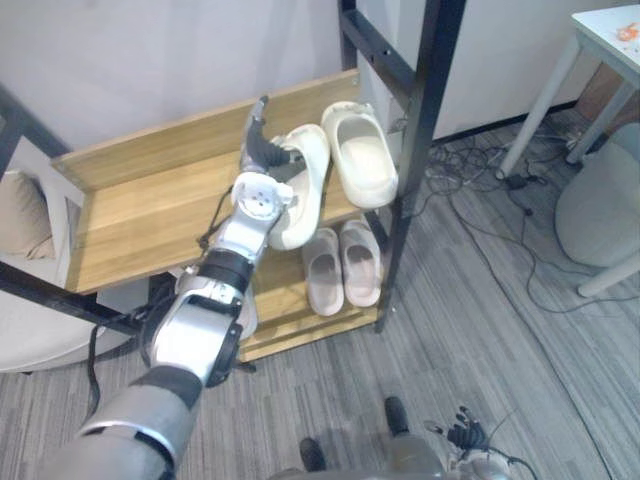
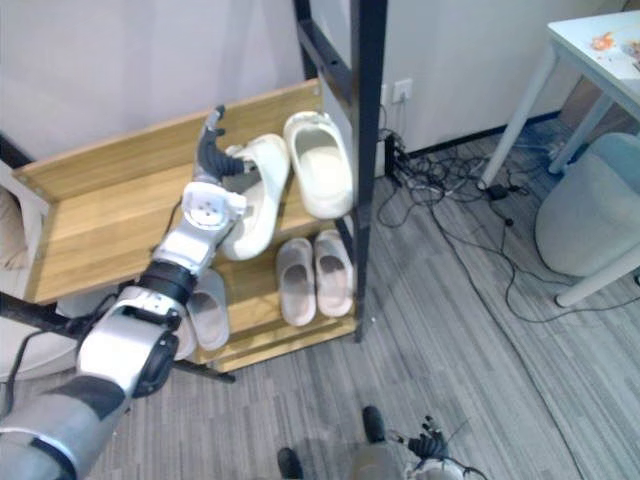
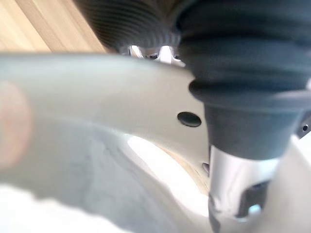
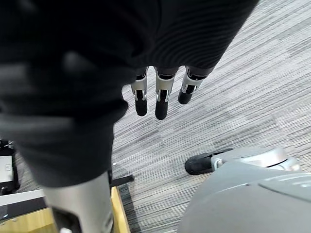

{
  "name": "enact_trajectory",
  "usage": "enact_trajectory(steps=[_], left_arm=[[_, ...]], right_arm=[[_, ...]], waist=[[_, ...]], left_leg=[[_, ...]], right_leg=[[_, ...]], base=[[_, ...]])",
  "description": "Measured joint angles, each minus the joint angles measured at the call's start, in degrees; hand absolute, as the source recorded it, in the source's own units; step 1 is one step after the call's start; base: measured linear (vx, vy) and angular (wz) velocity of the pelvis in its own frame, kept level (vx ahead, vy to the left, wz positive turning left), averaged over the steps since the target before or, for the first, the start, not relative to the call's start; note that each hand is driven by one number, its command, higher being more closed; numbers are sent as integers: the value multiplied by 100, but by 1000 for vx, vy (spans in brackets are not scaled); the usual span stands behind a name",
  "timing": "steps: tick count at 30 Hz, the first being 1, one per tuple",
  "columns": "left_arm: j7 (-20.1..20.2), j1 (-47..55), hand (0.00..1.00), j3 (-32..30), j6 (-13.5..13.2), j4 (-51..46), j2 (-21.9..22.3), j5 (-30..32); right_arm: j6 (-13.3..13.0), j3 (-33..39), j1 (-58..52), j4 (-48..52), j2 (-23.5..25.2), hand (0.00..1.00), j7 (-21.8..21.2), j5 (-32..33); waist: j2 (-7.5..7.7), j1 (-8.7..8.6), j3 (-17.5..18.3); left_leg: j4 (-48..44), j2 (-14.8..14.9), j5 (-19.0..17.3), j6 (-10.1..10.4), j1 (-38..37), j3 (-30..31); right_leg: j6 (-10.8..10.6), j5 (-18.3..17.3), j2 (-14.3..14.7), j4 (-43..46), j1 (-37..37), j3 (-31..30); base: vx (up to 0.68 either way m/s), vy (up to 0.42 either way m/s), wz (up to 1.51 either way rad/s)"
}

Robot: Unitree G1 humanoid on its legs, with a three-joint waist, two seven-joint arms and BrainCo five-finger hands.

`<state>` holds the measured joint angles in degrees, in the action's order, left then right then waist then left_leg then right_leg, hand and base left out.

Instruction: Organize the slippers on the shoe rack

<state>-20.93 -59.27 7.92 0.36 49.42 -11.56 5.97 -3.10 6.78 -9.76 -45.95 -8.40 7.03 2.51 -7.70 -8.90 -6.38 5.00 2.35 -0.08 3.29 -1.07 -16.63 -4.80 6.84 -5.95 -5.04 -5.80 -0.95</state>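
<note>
Underfoot, a grey striped floor (image 1: 480,330). Against the pale wall, a wooden shoe rack (image 1: 140,215) in a black frame, with two shelves showing. Off to the right, a round grey seat (image 1: 600,205) and the corner of a white surface (image 1: 612,28) on slim legs, with a tangle of cables (image 1: 470,165) on the floor between them and the rack. At the right end of the top shelf, two cream slippers side by side and touching. Nearest the black post, the right cream slipper (image 1: 362,160), lying sole down. Next to it, the left cream slipper (image 1: 303,190), tilted and hanging partly over the shelf's front edge. On the lower shelf, a grey pair (image 1: 342,265) set close together, and further left another grey slipper (image 2: 208,308), half hidden behind the arm. Stretched up from the lower left, the left hand (image 1: 262,152) at the outer side of the left cream slipper: fingers (image 3: 165,52) behind the slipper's upper and thumb (image 3: 233,184) in front, open around it, with one finger sticking straight up past the rim. Low by the floor and well apart from the rack, the right hand (image 1: 466,434), fingers (image 4: 162,108) straight and relaxed, holding nothing.
</note>
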Motion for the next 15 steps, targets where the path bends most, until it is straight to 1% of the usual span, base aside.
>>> enact_trajectory(steps=[3, 11, 15], left_arm=[[22, -13, 0, 3, -4, 113, 6, -165], [349, -147, 0, 106, 35, 231, 16, -94], [383, -266, 0, 215, 68, 318, 96, -97]], right_arm=[[41, 1, 21, -7, -29, 0, 0, 17], [86, 2, 29, -19, -32, 0, 3, 104], [88, 2, 16, -20, -34, 0, 2, 211]], waist=[[-62, 0, 44], [-67, 8, 52], [-63, 53, 55]], left_leg=[[16, 5, 13, 5, -3, 20], [13, 6, 41, -7, 12, 110], [-9, 6, 41, -8, 8, 147]], right_leg=[[3, 3, 2, -1, 5, 35], [-6, 6, -47, 1, 36, 54], [-13, 3, -57, 1, 70, 90]], base=[[-14, -22, 2], [-16, -24, 6], [-14, -19, 5]])
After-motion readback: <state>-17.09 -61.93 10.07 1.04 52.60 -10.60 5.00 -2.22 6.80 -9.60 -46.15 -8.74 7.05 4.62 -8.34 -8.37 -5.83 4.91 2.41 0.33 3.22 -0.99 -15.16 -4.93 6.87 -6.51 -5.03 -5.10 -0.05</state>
